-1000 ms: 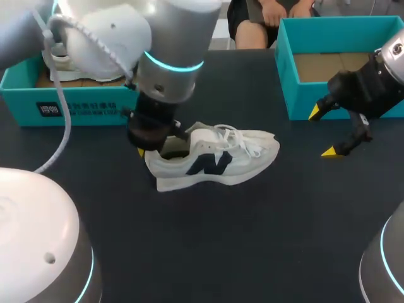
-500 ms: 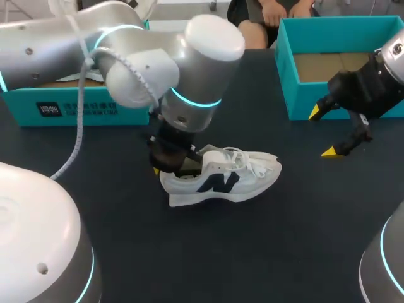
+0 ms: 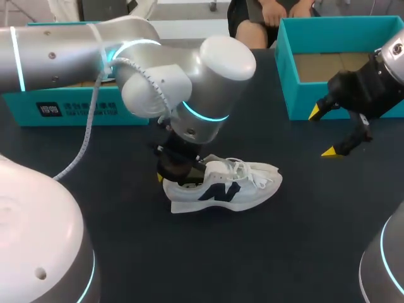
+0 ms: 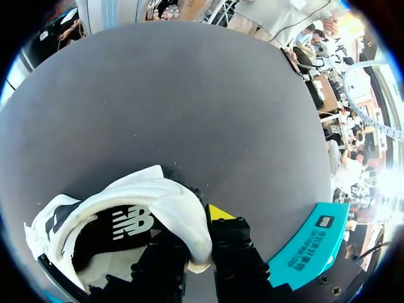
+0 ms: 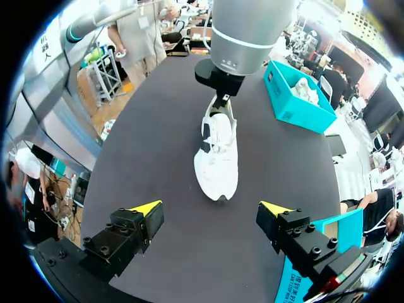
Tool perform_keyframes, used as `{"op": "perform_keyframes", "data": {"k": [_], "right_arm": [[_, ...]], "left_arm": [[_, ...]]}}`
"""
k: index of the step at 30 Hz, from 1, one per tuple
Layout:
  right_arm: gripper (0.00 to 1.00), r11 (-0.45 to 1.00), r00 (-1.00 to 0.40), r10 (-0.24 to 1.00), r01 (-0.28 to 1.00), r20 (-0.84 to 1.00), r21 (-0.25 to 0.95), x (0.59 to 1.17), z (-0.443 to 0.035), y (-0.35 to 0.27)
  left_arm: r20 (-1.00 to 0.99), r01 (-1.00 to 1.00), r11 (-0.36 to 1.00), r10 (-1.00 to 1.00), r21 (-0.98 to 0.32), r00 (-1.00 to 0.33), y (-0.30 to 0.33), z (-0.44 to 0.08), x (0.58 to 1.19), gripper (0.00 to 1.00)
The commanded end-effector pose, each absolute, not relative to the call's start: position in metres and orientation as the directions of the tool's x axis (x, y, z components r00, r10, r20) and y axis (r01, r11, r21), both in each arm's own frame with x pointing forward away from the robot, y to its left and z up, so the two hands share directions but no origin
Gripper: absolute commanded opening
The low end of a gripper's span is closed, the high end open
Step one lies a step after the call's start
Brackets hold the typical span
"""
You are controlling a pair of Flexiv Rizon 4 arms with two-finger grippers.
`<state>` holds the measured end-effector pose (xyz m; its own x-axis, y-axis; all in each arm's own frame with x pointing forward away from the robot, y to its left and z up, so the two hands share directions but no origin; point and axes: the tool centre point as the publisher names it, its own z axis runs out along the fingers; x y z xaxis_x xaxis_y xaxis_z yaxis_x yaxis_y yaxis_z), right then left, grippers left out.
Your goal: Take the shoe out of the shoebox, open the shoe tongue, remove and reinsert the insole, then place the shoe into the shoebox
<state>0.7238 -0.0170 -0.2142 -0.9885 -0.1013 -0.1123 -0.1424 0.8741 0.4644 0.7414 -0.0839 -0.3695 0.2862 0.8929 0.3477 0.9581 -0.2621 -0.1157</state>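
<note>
With left jaws clamped on the heel collar [image 4: 186, 227] of the shoe [image 3: 227, 188], standing out on the table [image 3: 284, 252], and right jaws wide and empty: seemingly tongue-opening next, needing those right jaws at the laces [image 3: 245, 169].

**Student:** What is the shoe [image 3: 224, 186] made of?

**Tutor:** Pale woven cloth with matt, suede-like panels, cloth laces and a smooth rubbery sole. The lining is dark cloth.

**Student:** And the surfaces around the shoe?

**Tutor:** Beneath it, the table [image 3: 284, 252] is dark, matt and finely grained. Beyond its toe, the shoebox [image 3: 297, 95] is matt teal cardboard with a brown paperboard floor. Over its heel, the left arm [image 3: 208, 69] has a smooth, glossy, silver-white casing.
</note>
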Motion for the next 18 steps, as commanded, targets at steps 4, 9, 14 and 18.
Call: {"op": "perform_keyframes", "data": {"k": [4,9,14,18], "right_arm": [[1.0,0.875,-0.989,-0.101,-0.142,-0.113,0.462,0.724,-0.215,-0.017],[1.0,0.875,-0.989,-0.101,-0.142,-0.113,0.462,0.724,-0.215,-0.017],[1.0,0.875,-0.989,-0.101,-0.142,-0.113,0.462,0.724,-0.215,-0.017],[1.0,0.875,-0.989,-0.101,-0.142,-0.113,0.462,0.724,-0.215,-0.017]], "left_arm": [[0.318,0.959,-0.261,0.905,-0.112,0.283,-0.08,-0.364,0.741,1.0],[0.241,0.961,-0.252,0.932,-0.111,0.272,-0.079,-0.346,0.743,1.0],[0.146,0.969,-0.229,0.96,-0.087,0.24,-0.074,-0.321,0.742,1.0],[0.013,0.98,-0.171,0.985,-0.106,0.174,-0.068,-0.299,0.742,1.0]]}}
